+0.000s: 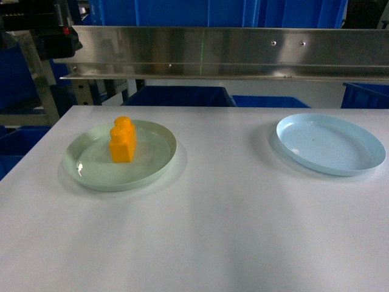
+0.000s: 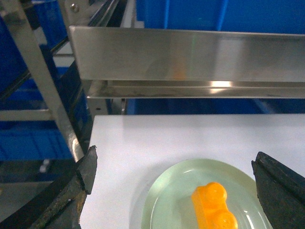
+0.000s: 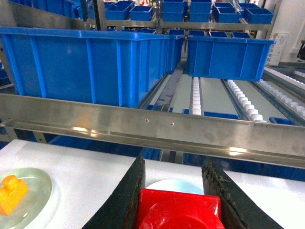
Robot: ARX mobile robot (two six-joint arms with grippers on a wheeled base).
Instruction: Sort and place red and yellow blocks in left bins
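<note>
Right pincer (image 3: 174, 202) pinching the red block (image 3: 180, 210), held above the counter (image 1: 200, 231) | left pincer (image 2: 176, 186) spread wide over the yellow block (image 1: 123, 140) | yellow stands in the green plate (image 1: 91, 173) toward the counter's left edge | blue plate (image 1: 331, 144) bare near the right edge | I'd carry red across left and lower it gently beside yellow, releasing only once seated.

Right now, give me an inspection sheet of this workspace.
Surface: white table, bare between plates.
Job's things: yellow block upright in the green plate; red block held by the right gripper.
Clutter: blue plate, nothing in it.
Grippers: left gripper open above the green plate; right shut on the red block.
Cables: nothing seen.
Surroundings: steel rail, blue bins, roller rack.
</note>
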